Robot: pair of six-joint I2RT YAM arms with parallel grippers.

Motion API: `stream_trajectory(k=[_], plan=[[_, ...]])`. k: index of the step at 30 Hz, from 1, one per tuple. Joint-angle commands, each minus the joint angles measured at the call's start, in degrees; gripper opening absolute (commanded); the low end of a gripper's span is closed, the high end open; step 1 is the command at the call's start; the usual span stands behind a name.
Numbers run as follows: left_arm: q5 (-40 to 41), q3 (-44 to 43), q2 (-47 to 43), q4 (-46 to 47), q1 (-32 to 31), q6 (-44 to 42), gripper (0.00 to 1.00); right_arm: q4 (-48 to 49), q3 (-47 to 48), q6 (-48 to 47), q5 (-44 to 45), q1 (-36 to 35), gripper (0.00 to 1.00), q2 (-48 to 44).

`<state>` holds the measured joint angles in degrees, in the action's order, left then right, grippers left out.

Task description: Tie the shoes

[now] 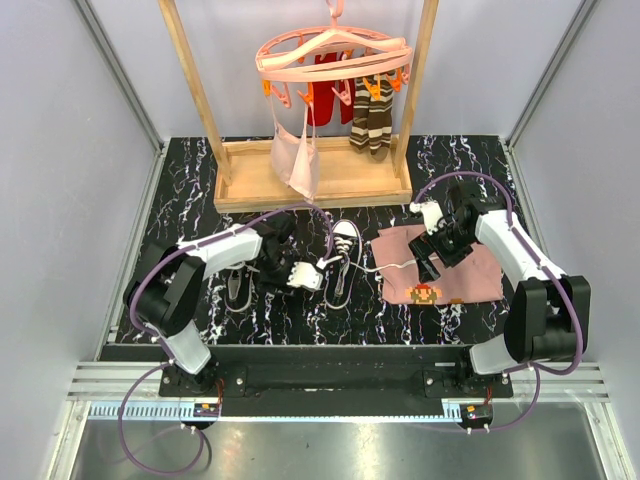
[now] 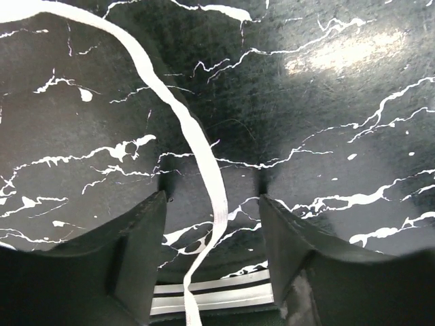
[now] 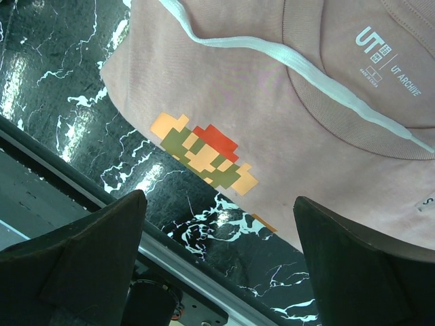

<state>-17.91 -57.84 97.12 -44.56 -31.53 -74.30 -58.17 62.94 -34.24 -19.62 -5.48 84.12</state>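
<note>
One black shoe [image 1: 343,240] with a white toe cap stands mid-table. A second shoe [image 1: 238,288] lies to its left, partly under my left arm. My left gripper [image 1: 312,272] sits low beside the middle shoe. In the left wrist view its jaws [image 2: 212,197] stand partly apart, and a flat white lace [image 2: 197,142] runs loose between them with a gap on each side. Another lace [image 3: 306,68] trails across the pink cloth [image 3: 272,122]. My right gripper [image 1: 430,262] hovers over that cloth, wide open [image 3: 219,197] and holding nothing.
The pink cloth [image 1: 440,268] with a pixel figure [image 3: 204,156] lies at the right. A wooden rack [image 1: 315,185] stands at the back, with a pink hanger [image 1: 335,55], striped socks [image 1: 372,115] and a pink garment [image 1: 295,160]. A metal rail [image 3: 170,261] borders the near edge.
</note>
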Motion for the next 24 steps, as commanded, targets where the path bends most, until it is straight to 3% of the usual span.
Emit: stream_trajectory(k=[1,3,4,9,17,24], plan=[[-0.81,1.51,2.81,1.31,-0.99,-1.11,0.48,0.60,2.63,-1.00,-0.77,0.11,1.00,0.87],[-1.25,1.51,2.99,1.40,-1.25,-0.93,0.37,0.69,2.54,-1.36,-0.86,0.20,1.00,0.96],[-1.25,1.59,2.90,1.31,-1.60,-0.93,0.25,0.78,2.54,-1.27,-1.04,0.11,1.00,1.05],[-1.95,1.42,0.45,0.44,-2.40,-0.93,0.01,0.87,2.72,-1.80,-1.39,0.11,1.00,1.31],[-8.09,-3.76,-10.26,-3.69,-2.49,5.83,0.00,1.22,4.38,-2.41,-1.91,1.96,1.00,1.84],[-15.57,-6.23,-18.89,-0.28,-2.49,20.77,0.00,3.24,6.14,-5.66,1.77,3.28,0.97,5.97]])
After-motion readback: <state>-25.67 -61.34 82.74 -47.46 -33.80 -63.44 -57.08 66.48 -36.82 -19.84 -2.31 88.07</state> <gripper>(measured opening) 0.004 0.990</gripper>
